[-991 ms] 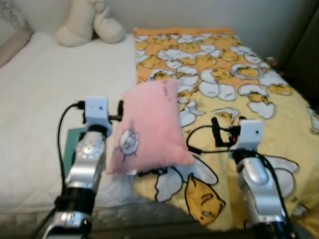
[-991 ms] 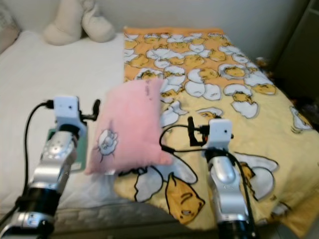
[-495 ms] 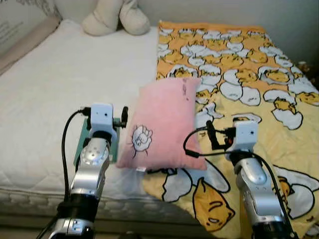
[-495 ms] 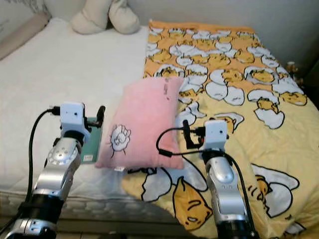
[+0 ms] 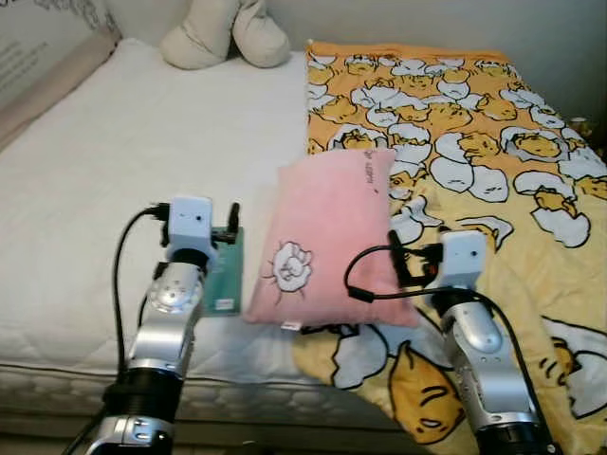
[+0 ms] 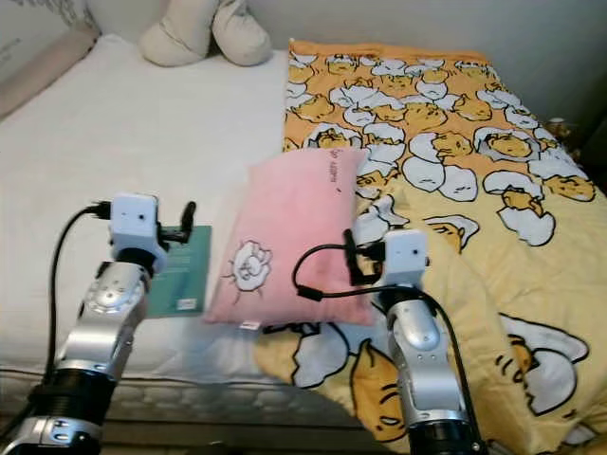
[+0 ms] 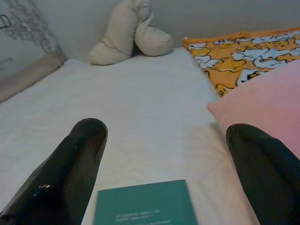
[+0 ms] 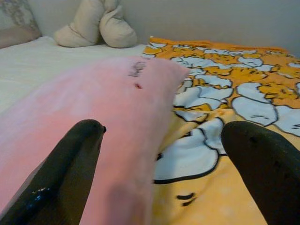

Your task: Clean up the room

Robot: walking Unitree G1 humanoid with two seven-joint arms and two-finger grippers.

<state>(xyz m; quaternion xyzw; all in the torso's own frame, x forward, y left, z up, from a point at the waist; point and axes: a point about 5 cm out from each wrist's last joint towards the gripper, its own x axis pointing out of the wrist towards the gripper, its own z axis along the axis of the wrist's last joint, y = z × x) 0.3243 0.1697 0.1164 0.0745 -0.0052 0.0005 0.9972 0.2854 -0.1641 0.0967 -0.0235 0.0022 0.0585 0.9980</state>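
A pink pillow (image 5: 327,242) with a small white sheep print lies on the bed, half on the white sheet and half on the yellow egg-print blanket (image 5: 474,123). A green book (image 5: 225,277) lies flat on the sheet just left of it. My left gripper (image 7: 166,129) is open above the sheet, with the book (image 7: 145,204) below its fingers and the pillow's edge (image 7: 262,101) to one side. My right gripper (image 8: 164,127) is open at the pillow's right side, one finger (image 8: 79,154) above the pink fabric (image 8: 93,98).
A cream plush (image 5: 228,33) sits at the head of the bed against the wall. A beige bolster (image 5: 47,81) runs along the far left. The mattress front edge (image 5: 76,379) is close below my arms. The blanket hangs over the front right corner.
The camera has turned left and tilted down. More of the green book shows between my left arm and the pillow. The pillow keeps its place, but both grippers have moved.
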